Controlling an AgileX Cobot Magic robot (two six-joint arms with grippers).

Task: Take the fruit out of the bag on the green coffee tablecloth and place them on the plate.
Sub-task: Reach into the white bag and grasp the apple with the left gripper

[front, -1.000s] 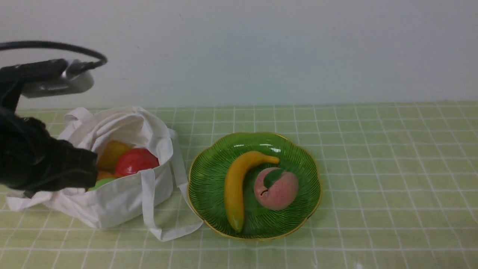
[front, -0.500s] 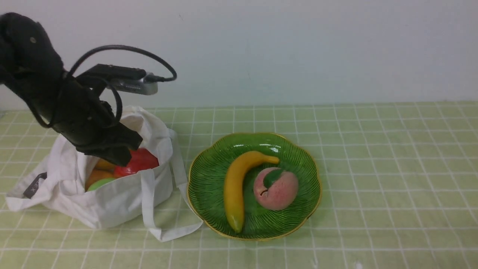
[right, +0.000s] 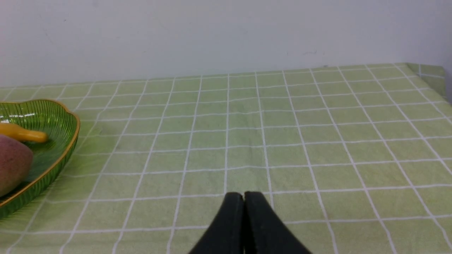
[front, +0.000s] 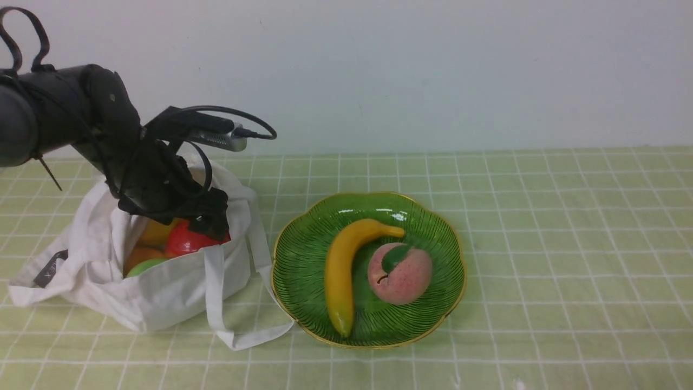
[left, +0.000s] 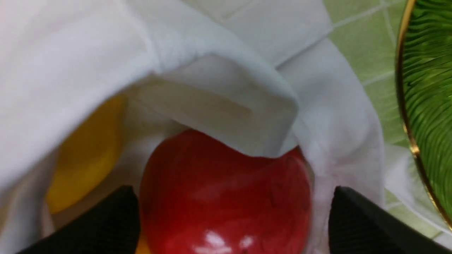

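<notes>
- While the banana (front: 340, 276) and the pink peach (front: 400, 273) lay on the green plate (front: 311, 330), the job looked only partly done.
- Although the left gripper (left: 233, 215) had its fingers spread wide to either side of the red apple (left: 226, 197), it held nothing; that fruit sat inside the white bag (front: 178, 295), seemingly next to come out.
- Also left in the bag were a yellow fruit (front: 157, 234), an orange one (front: 142, 255) and a light green one (front: 146, 266), so at least four remained to be moved.
- The right gripper (right: 243, 195), its fingertips together and gripping nothing, hung over the green tablecloth (right: 212, 158), apart from the plate.
</notes>
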